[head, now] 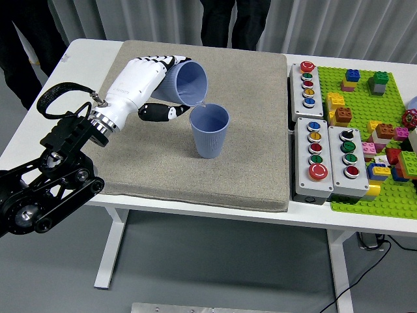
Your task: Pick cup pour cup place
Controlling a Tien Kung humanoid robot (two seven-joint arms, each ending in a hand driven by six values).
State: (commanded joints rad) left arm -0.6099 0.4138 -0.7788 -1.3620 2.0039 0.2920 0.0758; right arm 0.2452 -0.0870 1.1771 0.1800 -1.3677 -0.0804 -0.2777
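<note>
The left hand (151,88), white-shelled with black finger segments, is clenched around a blue ribbed plastic cup (185,83) and holds it raised above a grey-brown padded mat (247,130) that covers the middle of the white tabletop (85,59). The held cup is tipped steeply toward the right, its open mouth facing right and slightly down, with the lower lip of its rim just above the left rim of a second blue ribbed cup (210,130). That second cup stands upright on the mat, near its centre, with its mouth open upward. A thin stream of clear liquid runs from the held cup into the second cup. The thumb (159,113) lies under the held cup, and the other fingers wrap over its upper side. The black left arm (49,186) enters from the lower left corner, a black cable looping beside the wrist. To the right of the mat sit grey button boxes (324,156) with coloured push-buttons, one narrow unit at the far side and two wider units nearer. Further right, a bright green building-brick baseplate (355,195) carries scattered coloured bricks. At the far edge of the tabletop, persons in dark clothing (229,23) stand, visible only from the waist down.
</note>
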